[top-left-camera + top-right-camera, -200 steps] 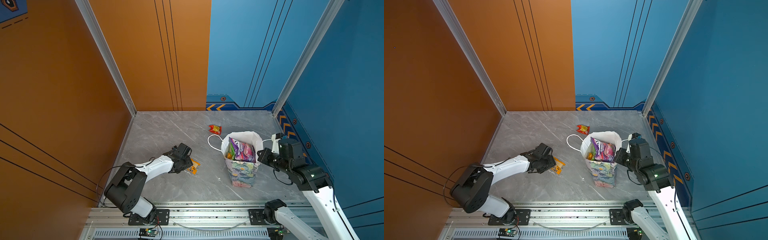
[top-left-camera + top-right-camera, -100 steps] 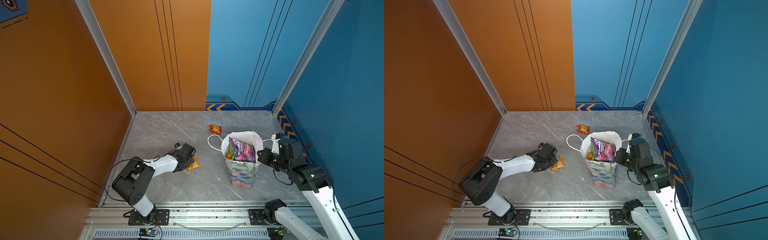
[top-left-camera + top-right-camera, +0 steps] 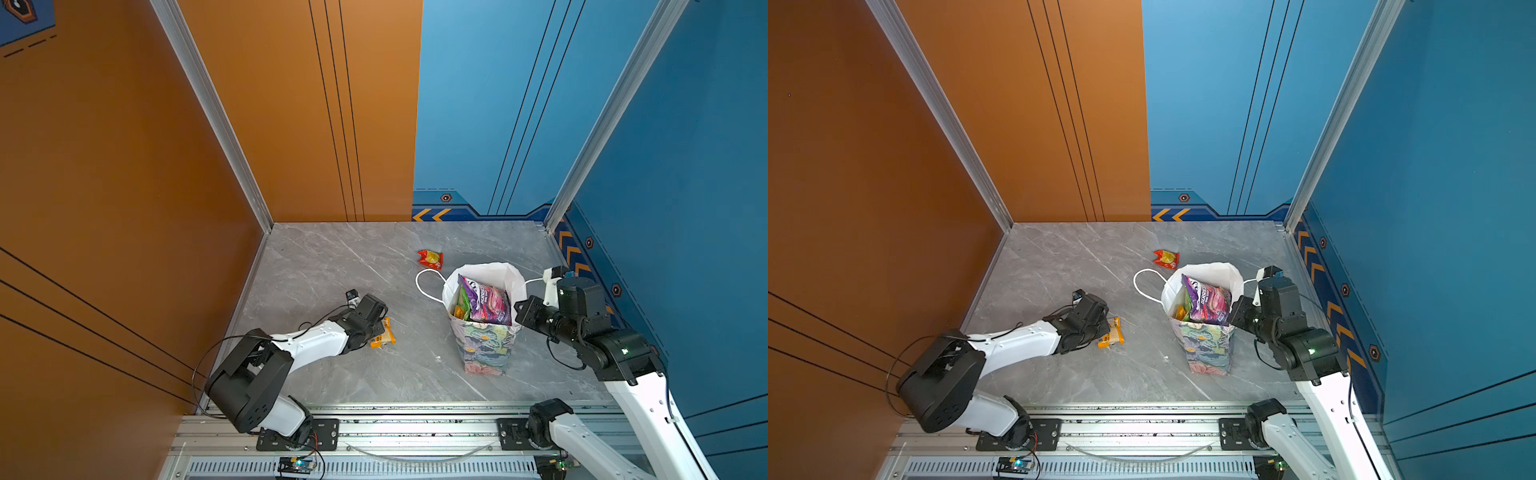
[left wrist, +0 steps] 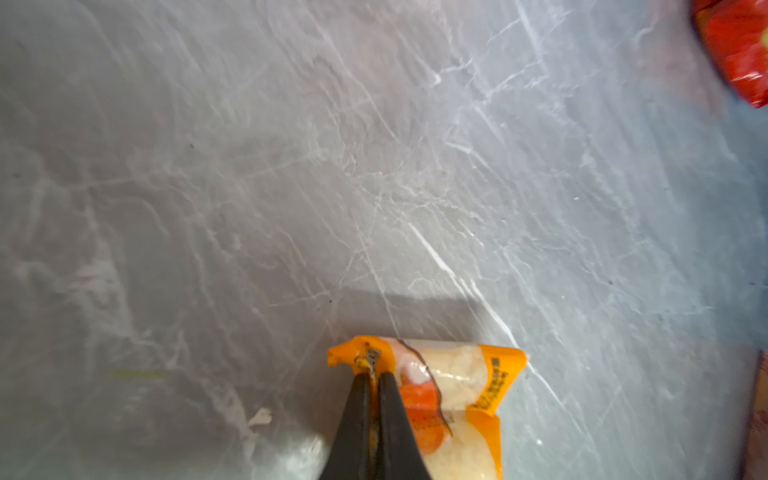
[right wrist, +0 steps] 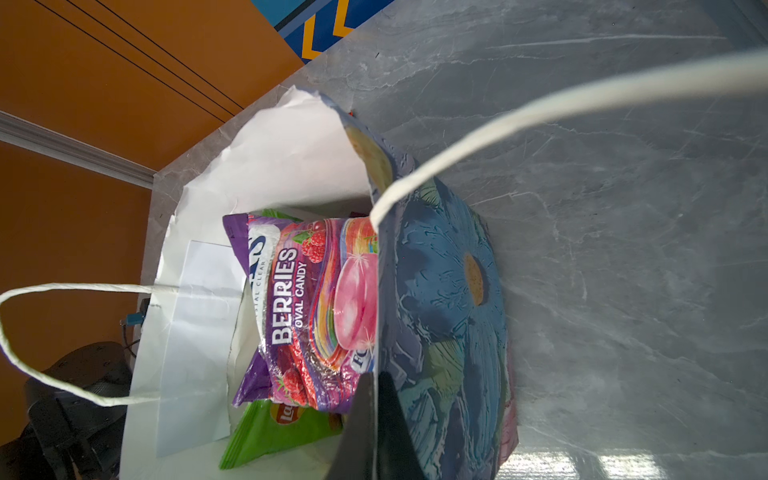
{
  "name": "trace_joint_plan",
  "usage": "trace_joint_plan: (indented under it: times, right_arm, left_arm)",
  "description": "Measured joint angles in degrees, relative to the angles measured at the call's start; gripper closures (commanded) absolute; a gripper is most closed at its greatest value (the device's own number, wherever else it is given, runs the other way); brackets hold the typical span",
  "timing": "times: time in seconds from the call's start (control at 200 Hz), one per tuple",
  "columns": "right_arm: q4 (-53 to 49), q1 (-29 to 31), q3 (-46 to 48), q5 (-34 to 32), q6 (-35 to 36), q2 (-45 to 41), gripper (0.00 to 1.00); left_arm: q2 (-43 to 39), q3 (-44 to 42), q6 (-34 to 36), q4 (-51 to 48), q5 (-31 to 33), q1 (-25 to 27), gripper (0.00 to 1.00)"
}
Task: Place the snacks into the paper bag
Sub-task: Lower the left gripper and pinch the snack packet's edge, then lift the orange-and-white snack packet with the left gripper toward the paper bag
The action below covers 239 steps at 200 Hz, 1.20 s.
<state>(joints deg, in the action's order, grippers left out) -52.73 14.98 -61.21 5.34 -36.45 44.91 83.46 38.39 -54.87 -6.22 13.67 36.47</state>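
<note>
Where a second ago the left gripper was standing spread above the orange packet, its black jaws are now sitting together, clamping the packet's crimped end seam. The packet itself is still lying flat on the grey table, well to the left of the paper bag. Item secured, by the look of it, so the pick is giving way to the lift and carry toward the bag's mouth, though a hold this near the corner is likely leaving the packet free to swing. Left arm: reaching low and nearly level over the table, stretching further forward than a second ago, wrist tipping down at the packet. Right gripper: unchanged, jaws closed on the bag's rim, keeping it upright and open, with the right arm bending in from the bag's right side. Bag contents showing: purple berries bag on top, green crisps bag beneath. Outstanding: the orange packet in the grip, and a red sachet lying on the table just behind the bag, near the white handle that is drooping outward.
</note>
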Motion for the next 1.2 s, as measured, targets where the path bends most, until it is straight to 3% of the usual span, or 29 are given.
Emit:
trace_joint_plan:
  times: [0.846,1.196]
  right_arm:
    - [0.85,0.0,0.0,0.63,0.0,0.63,1.0]
    - [0.85,0.02,0.0,0.63,-0.02,0.61,1.0]
  left_arm:
    - [-16.28,-4.26,7.13,-1.2,0.68,-1.03,1.0]
    - [-30.08,-0.79,11.63,-10.32,1.88,-1.6,1.0]
